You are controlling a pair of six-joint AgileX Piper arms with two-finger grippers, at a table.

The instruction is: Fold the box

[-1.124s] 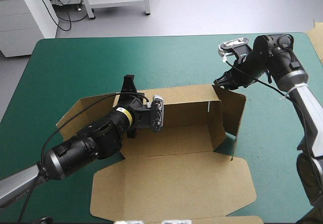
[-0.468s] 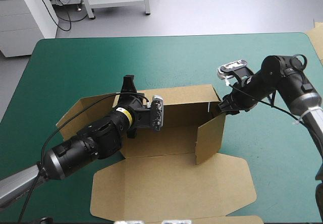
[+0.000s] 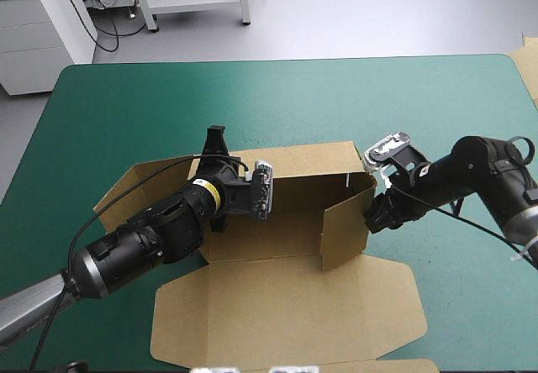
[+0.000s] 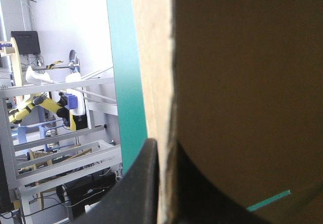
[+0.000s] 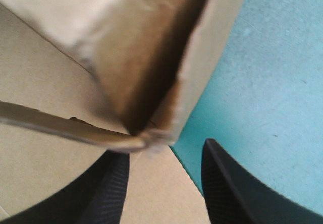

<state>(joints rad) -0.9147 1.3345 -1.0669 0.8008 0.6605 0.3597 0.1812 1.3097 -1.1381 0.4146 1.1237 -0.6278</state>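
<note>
On the counter (image 3: 252, 96), our left gripper (image 3: 215, 142) pinches the box's (image 3: 286, 306) far wall (image 3: 311, 167); our right gripper (image 3: 376, 218), spread, sits at the end flap (image 3: 345, 234). Light, stiff board, we judge: grip near creases

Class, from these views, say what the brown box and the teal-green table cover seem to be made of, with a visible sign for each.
The brown box: likely matt cardboard; creased fold lines and a rough, fibrous cut edge show. The teal-green table cover: perhaps a rubbery or fabric mat, matt; faintly speckled, no glare.
</note>
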